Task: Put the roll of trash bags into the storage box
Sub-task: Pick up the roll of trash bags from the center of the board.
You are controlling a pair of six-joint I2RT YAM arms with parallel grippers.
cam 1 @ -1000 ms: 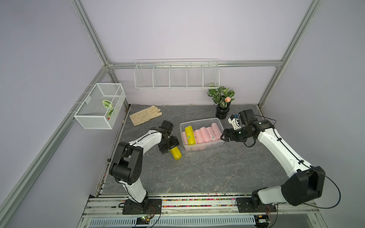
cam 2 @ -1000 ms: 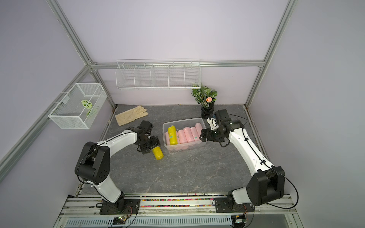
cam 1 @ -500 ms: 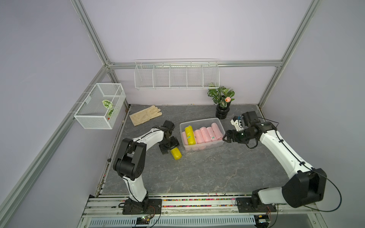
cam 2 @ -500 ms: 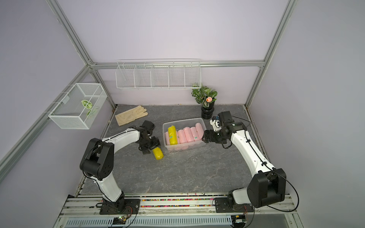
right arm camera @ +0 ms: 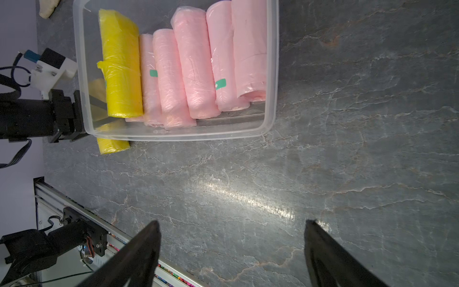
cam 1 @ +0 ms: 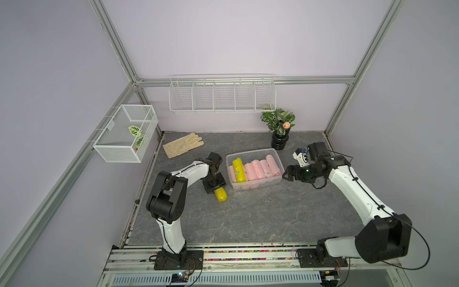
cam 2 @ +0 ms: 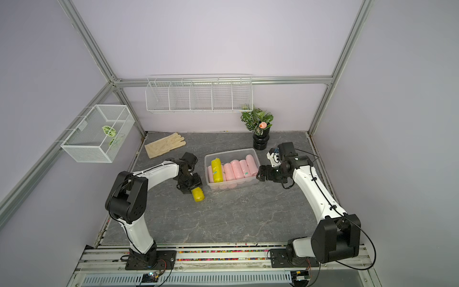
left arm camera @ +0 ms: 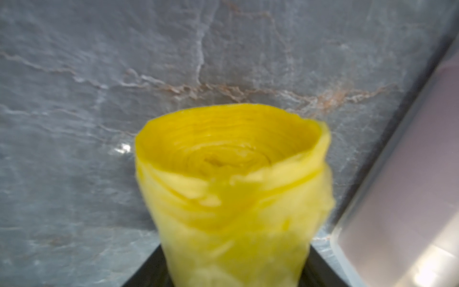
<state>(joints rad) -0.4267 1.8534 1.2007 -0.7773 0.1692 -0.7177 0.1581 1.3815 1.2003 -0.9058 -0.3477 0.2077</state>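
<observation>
**Left arm clamped on a yellow trash-bag roll beside a nearly full storage box**

In both top views, a clear storage box [cam 1: 255,185] sat at the centre of a grey, stone-patterned desk [cam 1: 248,218]. It already held a row of pink rolls [cam 1: 258,169] lying side by side. A boxed yellow roll [cam 1: 238,170] rested on top at the left end of that row.

The loose yellow roll [cam 1: 221,195] appeared to rest on the desk just left of the box's near-left corner, outside it. The left end effector [cam 1: 215,188] reached down over the far end of this roll. In the left wrist view its black fingers [left arm camera: 151,273] pressed against both sides of the roll. The roll narrowed where they met it, so it looked clamped. The grip at one end probably let the roll be lifted over the rim and laid parallel to the others.

The right end effector [cam 1: 289,174] hung just right of the box, jaws wide apart and holding nothing. It was likely kept clear of the drop, or ready to steady the box.
</observation>
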